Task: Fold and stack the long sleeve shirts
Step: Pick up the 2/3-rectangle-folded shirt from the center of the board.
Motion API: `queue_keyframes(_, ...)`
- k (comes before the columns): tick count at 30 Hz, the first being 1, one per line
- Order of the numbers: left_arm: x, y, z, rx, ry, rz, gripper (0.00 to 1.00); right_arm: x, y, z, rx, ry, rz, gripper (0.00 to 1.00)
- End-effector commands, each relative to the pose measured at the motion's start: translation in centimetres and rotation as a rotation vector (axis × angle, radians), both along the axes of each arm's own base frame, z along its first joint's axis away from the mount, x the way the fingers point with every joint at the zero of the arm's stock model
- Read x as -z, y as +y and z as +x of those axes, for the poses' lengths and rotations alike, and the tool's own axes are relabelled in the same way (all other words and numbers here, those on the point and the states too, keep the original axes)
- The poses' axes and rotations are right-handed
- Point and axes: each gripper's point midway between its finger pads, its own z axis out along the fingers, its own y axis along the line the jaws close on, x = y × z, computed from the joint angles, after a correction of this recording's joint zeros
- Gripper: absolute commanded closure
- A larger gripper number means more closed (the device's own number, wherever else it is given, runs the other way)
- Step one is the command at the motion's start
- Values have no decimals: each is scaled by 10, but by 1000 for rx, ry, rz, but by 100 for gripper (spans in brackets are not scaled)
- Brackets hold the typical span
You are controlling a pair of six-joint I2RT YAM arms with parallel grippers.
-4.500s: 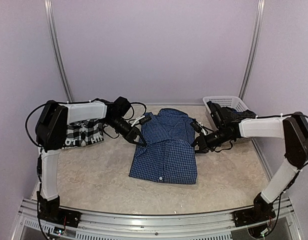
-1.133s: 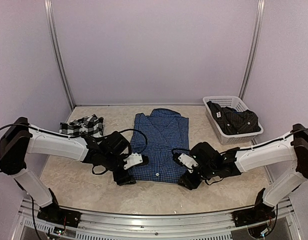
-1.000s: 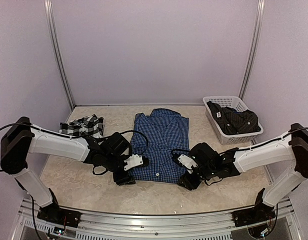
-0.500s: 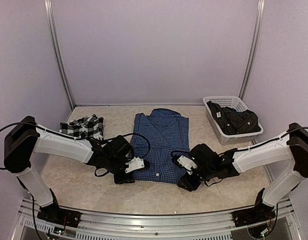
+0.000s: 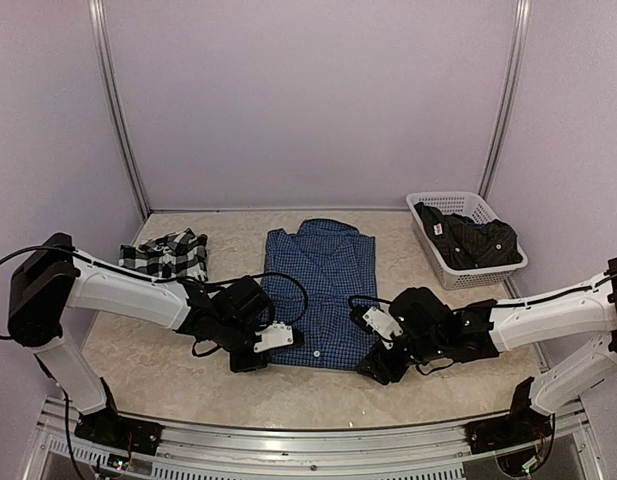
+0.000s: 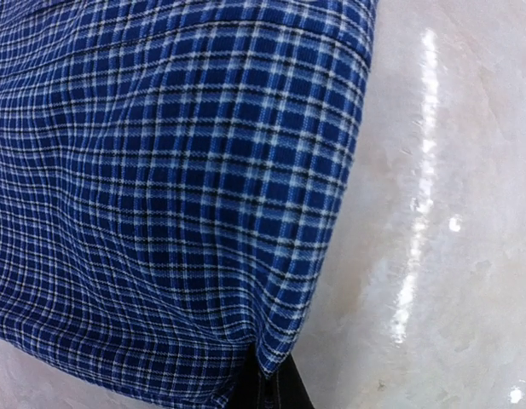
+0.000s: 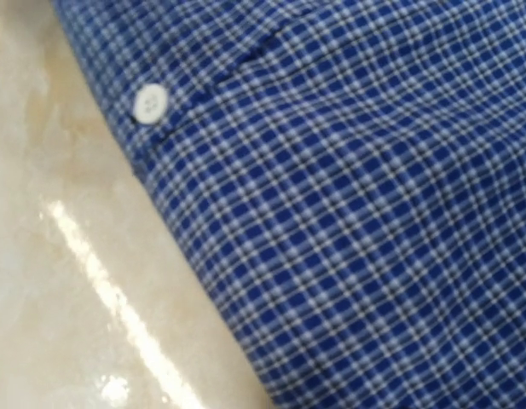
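Observation:
The blue checked long sleeve shirt (image 5: pixel 320 285) lies flat mid-table, collar at the far end. My left gripper (image 5: pixel 265 352) is at its near left corner. In the left wrist view the hem (image 6: pixel 275 362) runs down between the dark fingers (image 6: pixel 290 394), which are shut on it. My right gripper (image 5: pixel 373 366) rests low at the shirt's near right corner. The right wrist view shows checked cloth (image 7: pixel 356 213) with a white button (image 7: pixel 150 102) and bare tabletop; its fingers are hidden. The black-and-white plaid shirt (image 5: pixel 166 252) lies bunched at the far left.
A white plastic basket (image 5: pixel 440 203) with a dark garment (image 5: pixel 470 241) in it stands at the far right. Bare marbled tabletop (image 5: pixel 178 370) lies in front of the shirt, with the metal front rail beyond the arm bases.
The left gripper has moved toward the near edge onto the shirt's near left corner and shut on the hem. The right gripper has come down to the near right corner and turned.

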Motion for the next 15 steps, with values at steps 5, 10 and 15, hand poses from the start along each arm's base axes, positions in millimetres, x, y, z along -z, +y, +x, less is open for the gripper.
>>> queue_keyframes(5,-6,17,-59,154,152,21,100,4,-2,-15,-3,-76,-106,42)
queue_keyframes(10,-14,21,-64,173,121,1,100,8,3,-32,-61,-97,-158,42)
queue_keyframes(15,-18,19,-61,172,105,-12,100,12,8,-45,-110,-117,-183,44)
